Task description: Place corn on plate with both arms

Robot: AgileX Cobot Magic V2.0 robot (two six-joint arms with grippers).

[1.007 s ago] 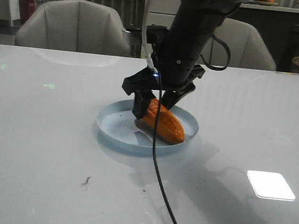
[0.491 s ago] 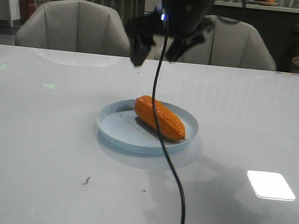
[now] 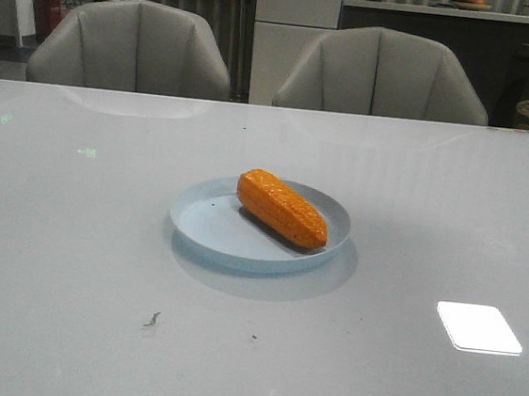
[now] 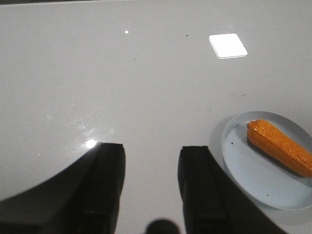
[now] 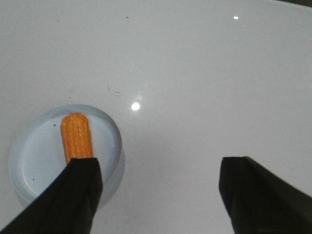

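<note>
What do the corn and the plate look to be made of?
Corn: likely moulded plastic, judging by its glossy sheen, uniform orange and regular bumpy kernels. Plate: smooth pale blue, matte to slightly glossy; plastic or glazed ceramic, the pictures cannot settle which.

The corn looks like glossy orange plastic, its skin rough with rows of small bumps that catch the light; the plate under it is smooth, pale blue, with a soft sheen rather than a hard shine; the table is a polished white-grey surface, slick enough to mirror the ceiling lights and the chairs, which seem covered in matt beige leather-like upholstery; my left gripper and my right gripper have fingers of dull, matt black material, without reflections.
</note>
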